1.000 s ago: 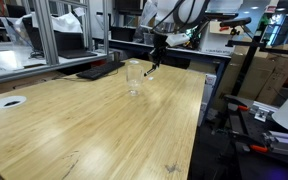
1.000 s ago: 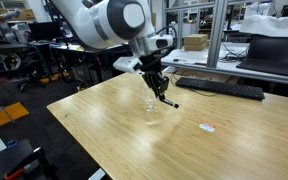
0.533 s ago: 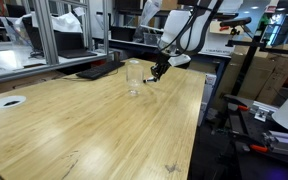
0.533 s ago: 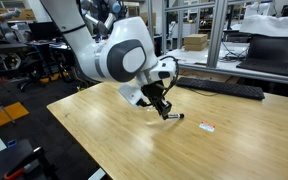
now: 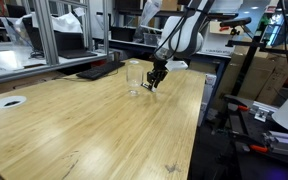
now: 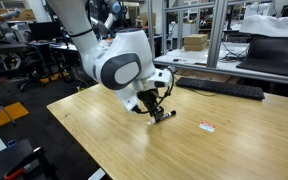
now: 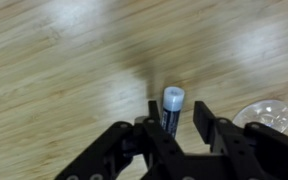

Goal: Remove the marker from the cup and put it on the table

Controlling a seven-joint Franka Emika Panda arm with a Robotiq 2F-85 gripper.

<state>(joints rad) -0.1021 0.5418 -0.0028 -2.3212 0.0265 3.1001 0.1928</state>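
Note:
The marker [image 7: 171, 108] is dark blue with a pale cap end. It sits between my gripper's fingers [image 7: 176, 112] and lies nearly flat over the wooden table. The gripper is opening around the marker, which is low over the table in both exterior views [image 5: 154, 80] [image 6: 159, 112]. The clear cup [image 5: 134, 76] stands upright on the table just beside the gripper. Its rim shows at the right edge of the wrist view [image 7: 264, 113]. The arm hides the cup in one of the exterior views.
A black keyboard [image 6: 219, 88] lies at the table's far edge and shows in both exterior views [image 5: 99, 70]. A small red and white tag [image 6: 207, 126] lies on the table near the gripper. A white disc [image 5: 9, 101] lies at one side. Metal frames and desks stand behind.
The gripper has carried the marker down close to the tabletop. The cup has not moved.

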